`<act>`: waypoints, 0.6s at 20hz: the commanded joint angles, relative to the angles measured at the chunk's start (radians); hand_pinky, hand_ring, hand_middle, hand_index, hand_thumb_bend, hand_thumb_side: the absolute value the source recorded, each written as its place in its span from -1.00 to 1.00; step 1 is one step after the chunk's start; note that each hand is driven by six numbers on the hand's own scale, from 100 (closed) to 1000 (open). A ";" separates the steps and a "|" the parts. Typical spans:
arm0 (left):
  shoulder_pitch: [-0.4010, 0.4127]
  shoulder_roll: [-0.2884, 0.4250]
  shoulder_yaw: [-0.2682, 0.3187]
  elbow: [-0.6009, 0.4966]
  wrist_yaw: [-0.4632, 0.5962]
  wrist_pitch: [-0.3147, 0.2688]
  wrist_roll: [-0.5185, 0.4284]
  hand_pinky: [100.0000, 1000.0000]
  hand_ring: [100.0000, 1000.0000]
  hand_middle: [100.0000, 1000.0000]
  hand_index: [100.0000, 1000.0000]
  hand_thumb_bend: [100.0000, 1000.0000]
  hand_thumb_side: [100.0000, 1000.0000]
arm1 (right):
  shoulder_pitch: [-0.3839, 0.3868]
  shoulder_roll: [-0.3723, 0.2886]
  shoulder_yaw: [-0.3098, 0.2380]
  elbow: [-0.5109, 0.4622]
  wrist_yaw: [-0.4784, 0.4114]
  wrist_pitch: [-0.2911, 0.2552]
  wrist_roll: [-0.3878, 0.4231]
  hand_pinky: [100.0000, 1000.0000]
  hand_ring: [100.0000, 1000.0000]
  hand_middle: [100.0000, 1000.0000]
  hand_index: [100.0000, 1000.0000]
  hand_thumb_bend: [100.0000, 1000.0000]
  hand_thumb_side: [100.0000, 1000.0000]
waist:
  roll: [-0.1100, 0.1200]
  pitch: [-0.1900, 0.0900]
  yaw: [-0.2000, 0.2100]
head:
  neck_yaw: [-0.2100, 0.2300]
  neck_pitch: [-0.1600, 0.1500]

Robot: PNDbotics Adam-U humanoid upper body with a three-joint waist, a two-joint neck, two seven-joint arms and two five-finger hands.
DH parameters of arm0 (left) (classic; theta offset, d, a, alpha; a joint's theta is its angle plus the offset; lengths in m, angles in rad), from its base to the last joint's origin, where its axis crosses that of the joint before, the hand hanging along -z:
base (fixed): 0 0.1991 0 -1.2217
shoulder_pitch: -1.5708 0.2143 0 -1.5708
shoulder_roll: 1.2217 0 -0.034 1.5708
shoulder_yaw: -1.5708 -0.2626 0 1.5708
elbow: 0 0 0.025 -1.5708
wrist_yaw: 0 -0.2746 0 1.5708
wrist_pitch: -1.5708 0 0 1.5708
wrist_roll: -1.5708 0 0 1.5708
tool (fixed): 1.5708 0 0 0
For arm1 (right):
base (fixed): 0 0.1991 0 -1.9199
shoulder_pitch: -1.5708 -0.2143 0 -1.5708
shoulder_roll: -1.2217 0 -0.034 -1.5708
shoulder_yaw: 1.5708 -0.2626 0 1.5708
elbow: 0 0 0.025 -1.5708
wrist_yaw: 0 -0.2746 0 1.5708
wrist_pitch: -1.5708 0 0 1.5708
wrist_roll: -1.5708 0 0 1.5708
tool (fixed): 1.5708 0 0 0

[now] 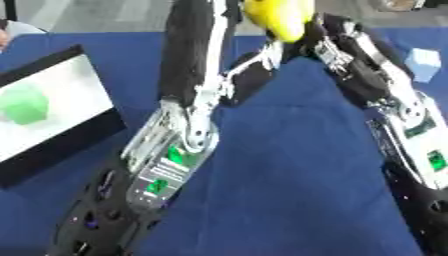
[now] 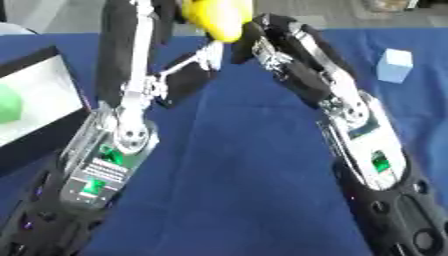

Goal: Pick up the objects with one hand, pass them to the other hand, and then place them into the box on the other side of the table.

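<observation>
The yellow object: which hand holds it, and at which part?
The yellow object is between both hands, left hand and right hand, at its lower end; which one grips cannot be told.

A desk [image 1: 289,150] draped in a dark blue cloth is carrying two things. A black-rimmed box [image 1: 52,112] with a white inside is sitting at its left edge, holding a green object [image 1: 24,104]. A pale blue cube [image 2: 395,65] is resting far right.

Blk arms w/ silver joints, green-lit wrist panels; left hand [image 1: 197,55], right hand [image 2: 280,47] blk.
</observation>
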 commanded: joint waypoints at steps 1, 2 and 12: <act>0.019 0.037 0.013 -0.024 0.030 -0.025 0.053 -0.10 -0.25 -0.93 -0.65 -1.00 -1.00 | -0.009 0.004 -0.042 -0.044 0.029 -0.023 0.013 0.27 0.19 0.22 0.60 -1.00 0.43 | -0.007 0.001 -0.002 | -0.005 -0.002; 0.035 0.047 0.011 -0.024 0.035 -0.030 0.069 -0.10 -0.25 -0.93 -0.65 -1.00 -1.00 | -0.008 0.004 -0.056 -0.057 0.035 -0.030 0.009 0.28 0.20 0.23 0.62 -1.00 0.44 | -0.006 0.001 -0.002 | -0.007 -0.002; 0.232 0.126 0.064 -0.024 0.039 0.005 0.215 -0.08 -0.22 -0.90 -0.64 -1.00 -1.00 | -0.010 -0.046 -0.194 -0.167 0.098 -0.047 -0.057 0.32 0.24 0.27 0.68 -1.00 0.41 | 0.008 -0.002 -0.005 | -0.026 -0.002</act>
